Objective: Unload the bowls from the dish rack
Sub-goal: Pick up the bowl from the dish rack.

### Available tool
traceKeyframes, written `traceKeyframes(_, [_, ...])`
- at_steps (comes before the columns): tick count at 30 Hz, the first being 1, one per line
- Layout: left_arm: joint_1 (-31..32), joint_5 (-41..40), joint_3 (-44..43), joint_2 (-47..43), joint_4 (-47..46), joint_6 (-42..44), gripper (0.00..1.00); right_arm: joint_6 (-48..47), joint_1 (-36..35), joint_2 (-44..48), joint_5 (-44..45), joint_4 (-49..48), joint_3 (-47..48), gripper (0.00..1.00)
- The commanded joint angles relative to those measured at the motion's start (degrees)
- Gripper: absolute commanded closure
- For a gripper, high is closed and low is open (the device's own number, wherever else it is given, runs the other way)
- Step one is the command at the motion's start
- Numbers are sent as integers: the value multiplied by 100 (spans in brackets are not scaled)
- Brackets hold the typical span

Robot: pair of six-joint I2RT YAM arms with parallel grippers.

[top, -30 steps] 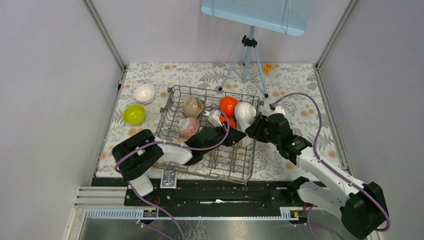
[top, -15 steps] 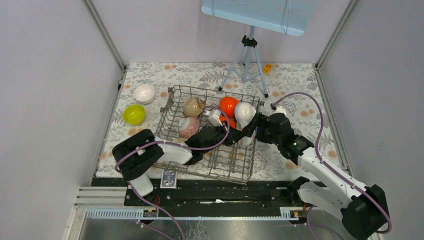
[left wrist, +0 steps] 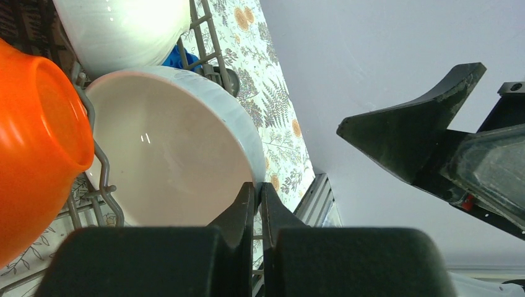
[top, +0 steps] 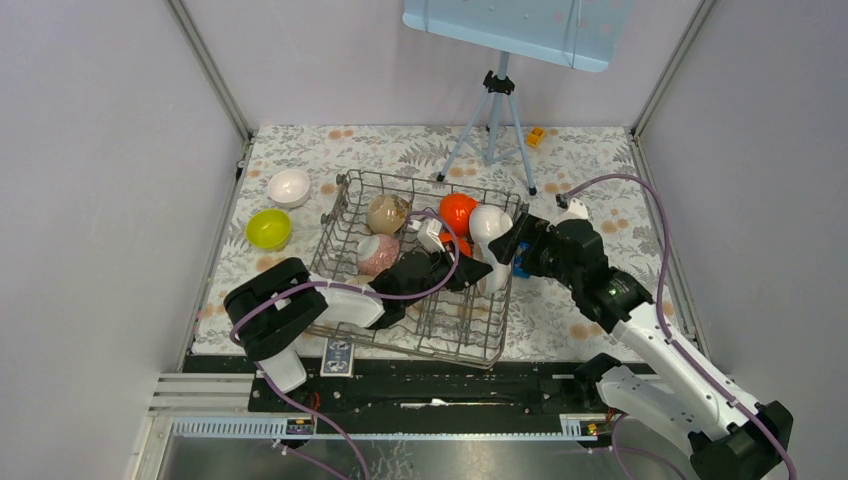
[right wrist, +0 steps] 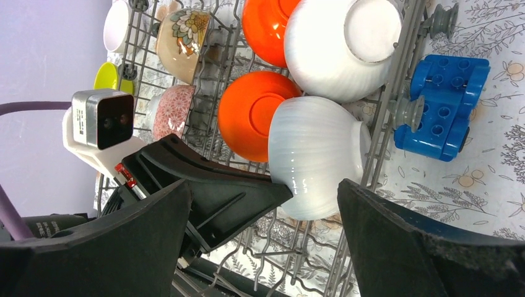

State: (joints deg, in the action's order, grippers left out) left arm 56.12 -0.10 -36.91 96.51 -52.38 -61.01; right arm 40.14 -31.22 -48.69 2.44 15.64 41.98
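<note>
Gripping: left gripper (left wrist: 257,199) is pinched on the rim of the ribbed white bowl (left wrist: 167,148), fingers nearly together with only the thin wall between them.
Left arm: reaches across the inside of the dish rack (top: 450,325) toward its right wall.
Right gripper (top: 512,252): jaws spread wide, nothing held. It sits at the rack's right wall, and in its wrist view one finger stands on each side of the ribbed white bowl.
Ribbed white bowl: in the rack, on its side among the tines, close against the right wall.
Neighbours in rack: near orange bowl (right wrist: 251,117) touches the ribbed one. Smooth white bowl (right wrist: 347,46) sits just beyond, base outward, with the far orange bowl (right wrist: 266,25) beside it.
Left part of rack: floral beige bowl (right wrist: 182,40) and pink patterned bowl (right wrist: 170,108), both tipped on edge.
Outside rack: plain white bowl (top: 289,187) and lime bowl (top: 268,228), upright on the table (top: 600,200) left of the rack, near each other.
Blue block (right wrist: 442,105): on the table just outside the right wall.
Tripod (top: 490,125): behind the rack, well apart from both arms.
</note>
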Motion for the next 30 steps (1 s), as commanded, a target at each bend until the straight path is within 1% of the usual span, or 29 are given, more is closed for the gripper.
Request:
traceKeyframes(1, [60, 585, -89, -335, -854, -75, 100, -161, 21, 187, 64, 284, 223, 5])
traceKeyframes(7, [-39, 920, -90, -432, -797, -161, 100, -278, 26, 319, 7, 401, 230, 5])
traceKeyframes(14, [-313, 1655, -98, -348, -829, -447, 100, -341, 22, 382, 123, 394, 40, 8])
traceKeyframes(18, [-487, 2130, -59, -206, -1020, -656, 100, -395, 26, 404, 175, 322, -106, 12])
traceKeyframes(20, [-537, 2244, -29, -187, -1050, -655, 100, -413, 27, 406, 186, 296, -181, 15])
traceKeyframes(27, [-667, 2645, -113, -206, -609, -353, 100, -394, 34, 254, 371, 312, -387, 25])
traceKeyframes(30, [-709, 2688, -109, -247, -447, -232, 100, -309, 74, 90, 444, 325, -469, 30])
